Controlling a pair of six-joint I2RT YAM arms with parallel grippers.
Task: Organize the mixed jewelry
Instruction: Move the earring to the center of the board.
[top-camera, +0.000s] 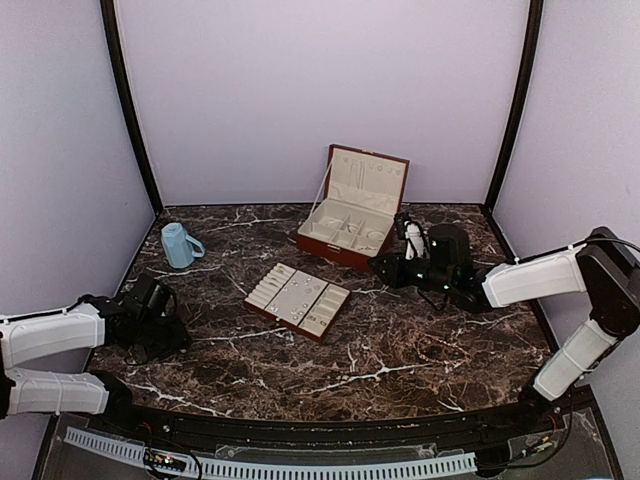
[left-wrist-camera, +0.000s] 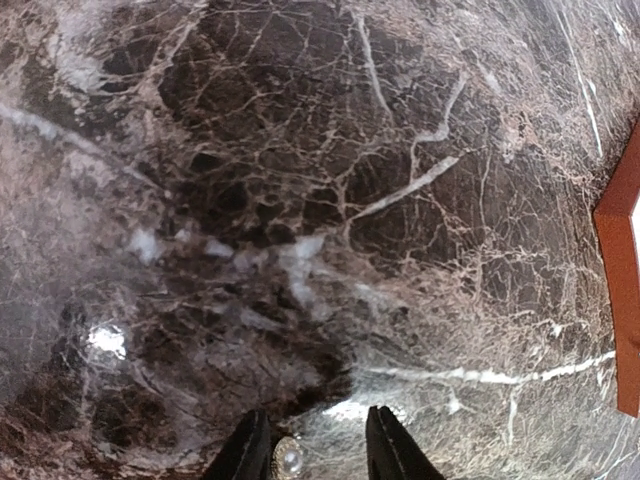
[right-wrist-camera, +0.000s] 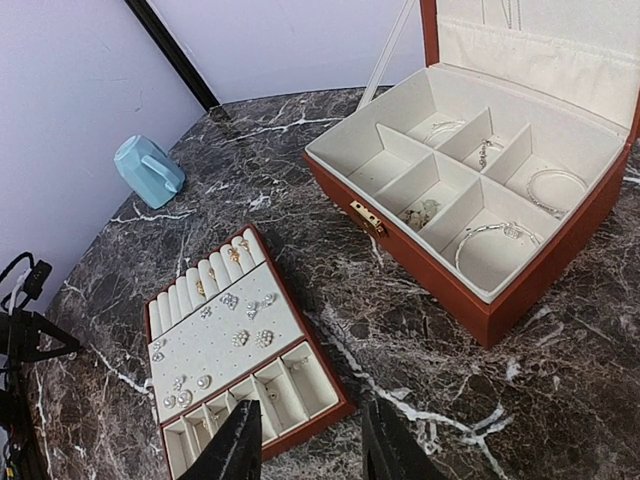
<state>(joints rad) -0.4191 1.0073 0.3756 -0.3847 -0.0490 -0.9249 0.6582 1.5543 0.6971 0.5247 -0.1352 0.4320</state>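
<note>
The left gripper (left-wrist-camera: 315, 420) hung low over the marble table (left-wrist-camera: 300, 150), its fingers narrowly apart and clamping nothing. One small round shiny piece (left-wrist-camera: 290, 460) lay on the stone between them, close to one finger. The right gripper (right-wrist-camera: 311, 408) hovered partly open and empty over the table beside the right end of the tray (right-wrist-camera: 285, 330). The mixed jewelry (right-wrist-camera: 245, 305) showed as tiny pale metallic specks on the tray's cream lining, with thin bracelets (right-wrist-camera: 495, 232) in compartments of the open red-brown box (right-wrist-camera: 440, 290).
</note>
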